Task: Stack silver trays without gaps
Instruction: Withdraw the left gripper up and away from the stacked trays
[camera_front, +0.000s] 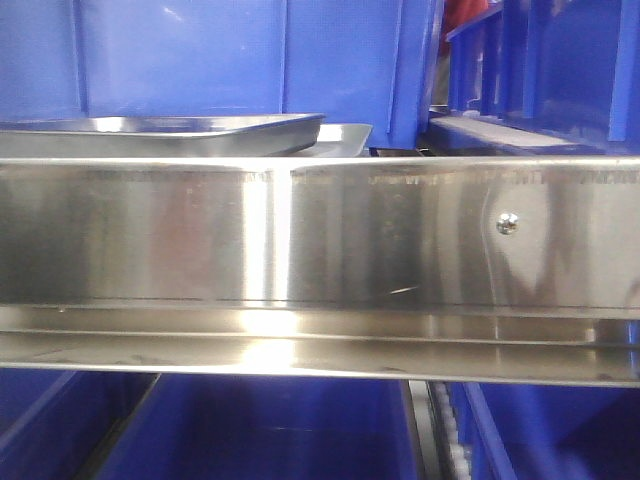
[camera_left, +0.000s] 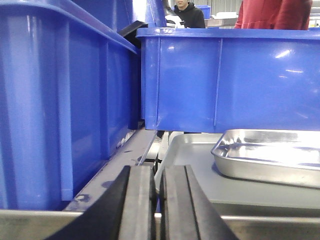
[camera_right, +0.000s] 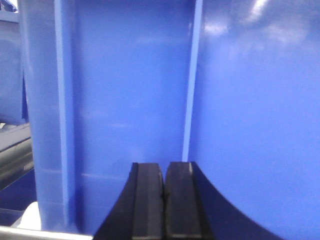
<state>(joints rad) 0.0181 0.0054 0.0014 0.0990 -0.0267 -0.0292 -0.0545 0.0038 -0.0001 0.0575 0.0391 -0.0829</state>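
One silver tray lies on the shelf at upper left in the front view, tilted over the edge of a second, flatter silver tray. In the left wrist view the upper tray rests on the wide lower tray at the right. My left gripper sits low at the shelf's front edge, just short of the lower tray's left corner. Its jaws are shut to a thin slit with nothing between them. My right gripper is shut and empty, facing a blue bin wall; no tray shows there.
A broad steel shelf rail with a screw spans the front view. Blue plastic bins stand behind the trays, and another bin stands close on the left. More blue bins sit below. People stand far back.
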